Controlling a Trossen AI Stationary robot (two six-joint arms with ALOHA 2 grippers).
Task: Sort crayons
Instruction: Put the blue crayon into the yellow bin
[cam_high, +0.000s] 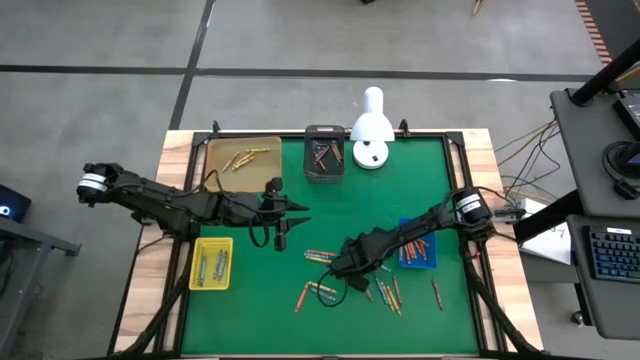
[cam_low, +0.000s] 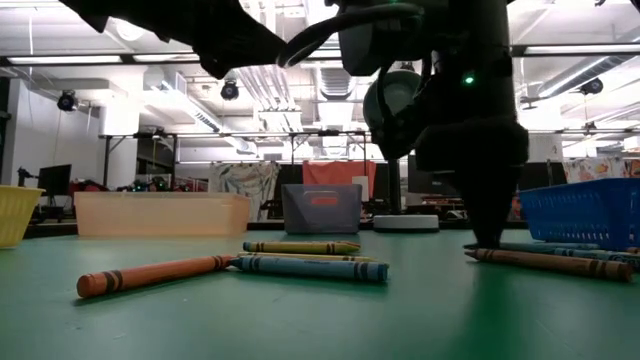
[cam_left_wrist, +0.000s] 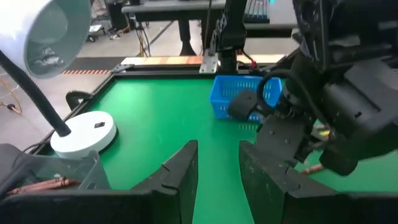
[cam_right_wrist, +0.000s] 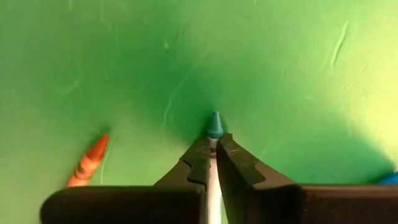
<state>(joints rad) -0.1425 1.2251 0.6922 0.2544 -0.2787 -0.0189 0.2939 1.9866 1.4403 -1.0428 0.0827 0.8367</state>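
My right end effector (cam_right_wrist: 212, 149) is closed on a blue crayon (cam_right_wrist: 214, 126), tip poking out ahead. An orange crayon (cam_right_wrist: 87, 162) lies beside it on the green desk (cam_right_wrist: 280, 68).

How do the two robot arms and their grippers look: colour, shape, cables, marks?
Both arms are dark, jointed and slim. The left arm and the right arm each carry a white band at one joint and loose black cables. The left gripper has two flat, tapering black fingers; the right gripper has narrow black ones.

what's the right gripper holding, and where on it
The right gripper is shut on a blue-tipped crayon, pinching it just behind the tip, which pokes out past the fingers. The left gripper holds nothing.
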